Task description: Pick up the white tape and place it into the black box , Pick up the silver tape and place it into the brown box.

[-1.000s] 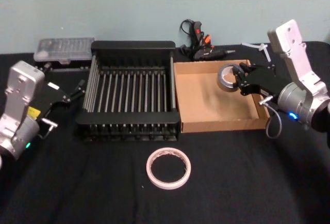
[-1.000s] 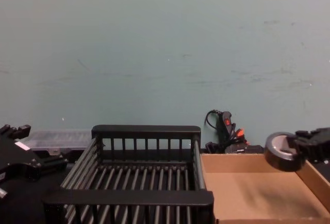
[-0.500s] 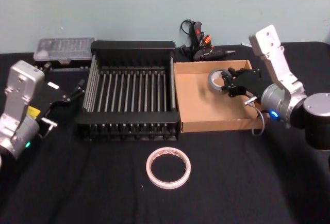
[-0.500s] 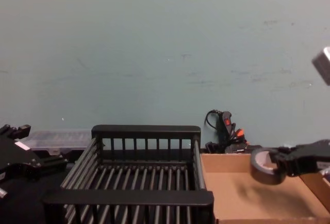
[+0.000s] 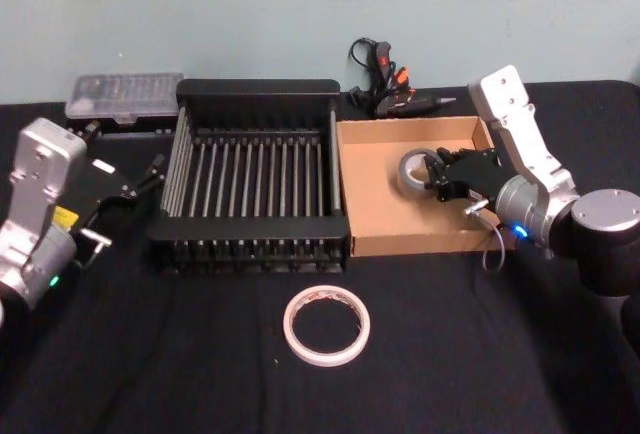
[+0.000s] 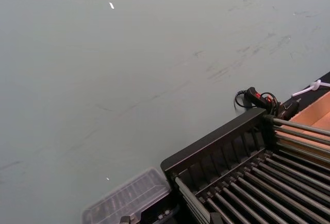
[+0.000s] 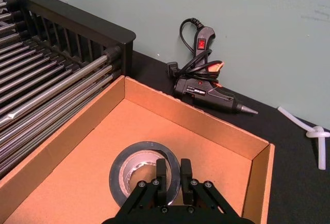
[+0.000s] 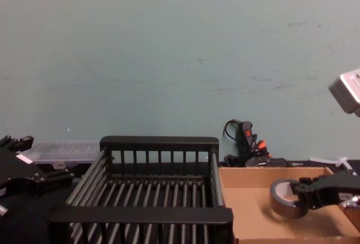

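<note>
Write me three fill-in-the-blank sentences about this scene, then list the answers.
1. The right gripper is shut on the ______ tape.
2. That roll sits low inside the ______ box.
3. The white tape lies on the table in front of the ______ box.

Missing words: silver; brown; black

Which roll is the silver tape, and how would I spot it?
Find the brown box, the shallow cardboard tray right of the black box. Over its floor the right gripper is shut on the silver tape. It is a small, thick dark grey roll, unlike the wide, thin white tape lying on the cloth.
</note>
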